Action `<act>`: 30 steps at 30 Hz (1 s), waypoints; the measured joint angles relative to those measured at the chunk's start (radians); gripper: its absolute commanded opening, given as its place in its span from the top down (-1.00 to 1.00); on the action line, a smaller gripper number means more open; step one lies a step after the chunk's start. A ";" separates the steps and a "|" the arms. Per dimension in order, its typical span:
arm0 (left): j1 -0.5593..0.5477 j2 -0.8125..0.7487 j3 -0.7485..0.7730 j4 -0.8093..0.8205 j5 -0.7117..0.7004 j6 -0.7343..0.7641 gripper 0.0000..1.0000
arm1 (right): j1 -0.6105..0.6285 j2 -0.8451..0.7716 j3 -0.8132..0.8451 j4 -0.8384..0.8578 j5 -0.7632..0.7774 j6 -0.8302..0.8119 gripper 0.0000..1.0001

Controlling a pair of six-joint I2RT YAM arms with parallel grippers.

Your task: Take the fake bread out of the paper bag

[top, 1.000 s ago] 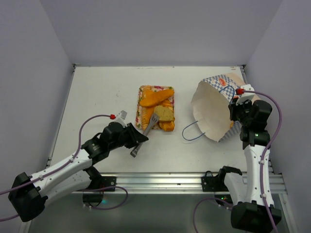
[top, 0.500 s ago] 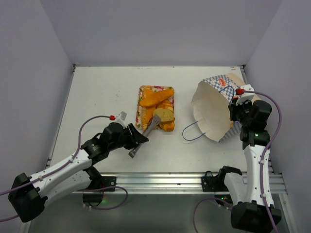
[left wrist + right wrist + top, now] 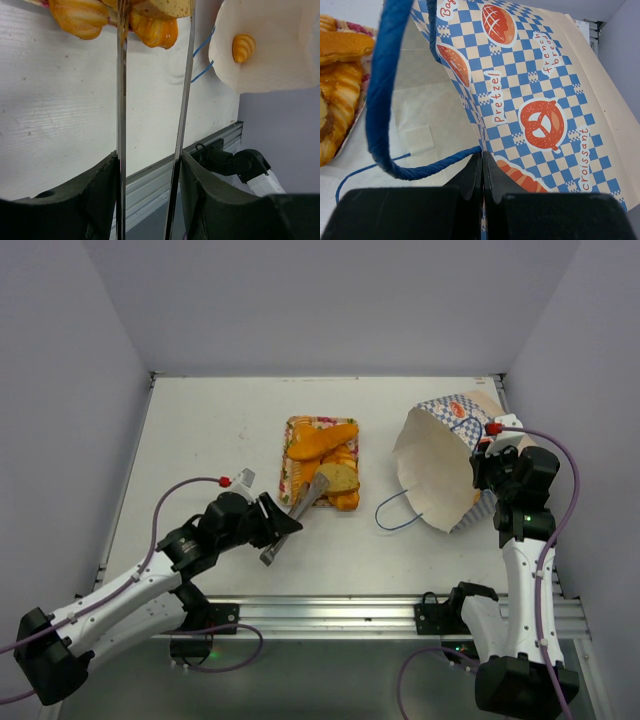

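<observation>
We find most fake bread [image 3: 322,440] on the tray [image 3: 289,475] ahead of the left tool [image 3: 272,527], clamped on tongs [image 3: 300,508]; one croissant [image 3: 243,47] lies inside the paper bag [image 3: 430,465] the right tool [image 3: 482,165] pinches.

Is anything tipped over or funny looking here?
Yes. The paper bag is tipped sideways, mouth facing the tray, and one small bread sits alone inside it; the other breads are piled on the tray.

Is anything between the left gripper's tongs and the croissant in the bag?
Nothing solid shows. The bag opens toward the tongs, the croissant deep inside; bare table between, with only a blue cord handle before the mouth.
</observation>
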 measured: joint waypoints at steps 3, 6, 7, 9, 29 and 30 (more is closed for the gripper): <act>0.000 -0.019 0.006 -0.027 -0.010 0.003 -0.02 | -0.001 0.000 0.000 0.000 -0.001 0.000 1.00; 0.000 -0.046 0.021 -0.071 -0.026 0.018 0.04 | -0.001 0.000 0.000 0.000 -0.011 -0.002 1.00; 0.000 -0.056 0.028 -0.087 -0.036 0.025 0.09 | -0.001 0.000 0.000 0.000 -0.021 -0.005 1.00; 0.000 -0.075 0.044 -0.117 -0.059 0.047 0.16 | -0.003 0.000 -0.001 -0.002 -0.050 -0.016 1.00; 0.001 -0.173 0.086 -0.086 0.060 0.469 0.58 | -0.006 0.142 0.276 -0.414 -0.433 -0.592 1.00; 0.001 -0.174 0.081 -0.076 0.067 0.477 0.58 | -0.006 0.147 0.287 -0.435 -0.448 -0.616 1.00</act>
